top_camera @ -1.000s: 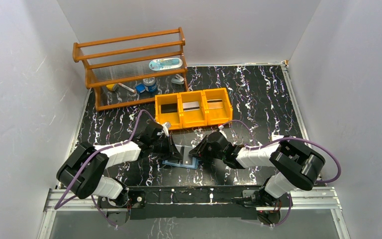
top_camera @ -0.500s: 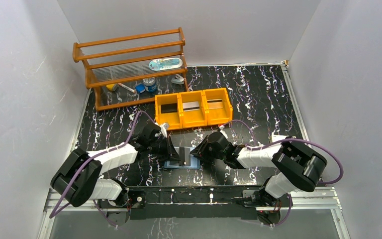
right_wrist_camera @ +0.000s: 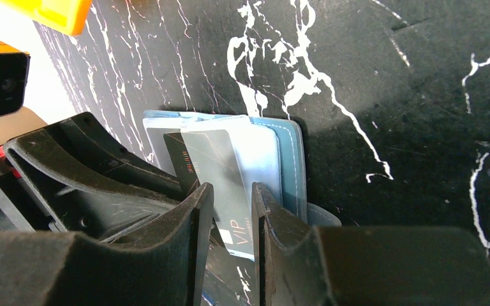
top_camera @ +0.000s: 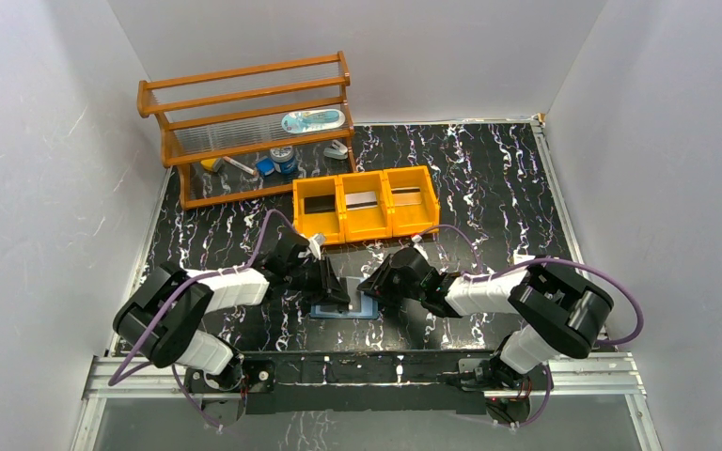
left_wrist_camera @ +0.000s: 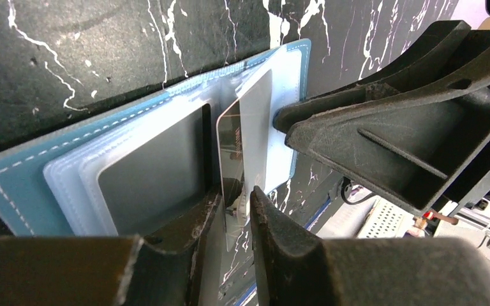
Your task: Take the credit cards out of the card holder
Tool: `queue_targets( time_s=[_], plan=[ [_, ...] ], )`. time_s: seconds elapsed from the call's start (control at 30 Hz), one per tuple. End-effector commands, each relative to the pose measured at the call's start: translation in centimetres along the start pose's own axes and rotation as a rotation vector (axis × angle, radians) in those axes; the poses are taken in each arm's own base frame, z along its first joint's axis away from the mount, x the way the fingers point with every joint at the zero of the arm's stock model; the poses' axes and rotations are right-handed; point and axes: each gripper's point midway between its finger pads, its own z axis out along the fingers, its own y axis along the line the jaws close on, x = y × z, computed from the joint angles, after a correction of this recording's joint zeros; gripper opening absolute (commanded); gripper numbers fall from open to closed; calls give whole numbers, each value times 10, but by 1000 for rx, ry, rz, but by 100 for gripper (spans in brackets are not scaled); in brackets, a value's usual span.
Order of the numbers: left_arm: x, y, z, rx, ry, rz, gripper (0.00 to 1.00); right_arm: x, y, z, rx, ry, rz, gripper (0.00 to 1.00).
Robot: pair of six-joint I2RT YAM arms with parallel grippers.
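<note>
The light blue card holder (top_camera: 346, 309) lies open on the table between both grippers. A dark grey card (left_wrist_camera: 150, 175) sits in its left pocket. A dark glossy card (left_wrist_camera: 230, 153) with small red print stands tilted, partly out of the holder (left_wrist_camera: 32, 172). My left gripper (left_wrist_camera: 235, 194) is narrowly open around this card's lower edge, with a gap on its right side. My right gripper (right_wrist_camera: 233, 188) is open, tips down on the holder's right page (right_wrist_camera: 290, 159), the grey VIP card showing through its gap.
An orange three-bin tray (top_camera: 365, 225) stands just behind the holder, with a dark, a silver and a tan card in its bins. A wooden rack (top_camera: 244, 132) with small items is at the back left. White walls close in both sides.
My left gripper's jaws have parted slightly from shut, and the left arm has shifted a little. The right gripper has stayed in place.
</note>
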Motion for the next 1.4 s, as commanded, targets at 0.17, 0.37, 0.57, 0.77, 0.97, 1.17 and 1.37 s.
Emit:
queue_targets(
  time_s=[0.17,0.37,0.57,0.77,0.97,1.17,1.37],
  plan=[
    [4,11,-1,-31,-16,-15,11,5,-59,3,202,13,-51,38],
    [0,27,-10,-144,-47,31,3,3,-61,1,213,2,-52,38],
    [-5,17,-19,-131,-68,65,0,1,-59,0,210,-7,-56,38],
    [-10,14,-24,-150,-71,97,0,-5,-31,-5,127,-16,-132,39],
    [-11,13,-24,-164,-55,115,0,-13,40,-26,-91,-46,-262,43],
    [-11,10,-23,-153,-50,117,0,10,75,-18,-189,44,-318,43],
    [-10,9,-25,-144,-45,115,0,22,49,10,-94,102,-304,43]
  ],
)
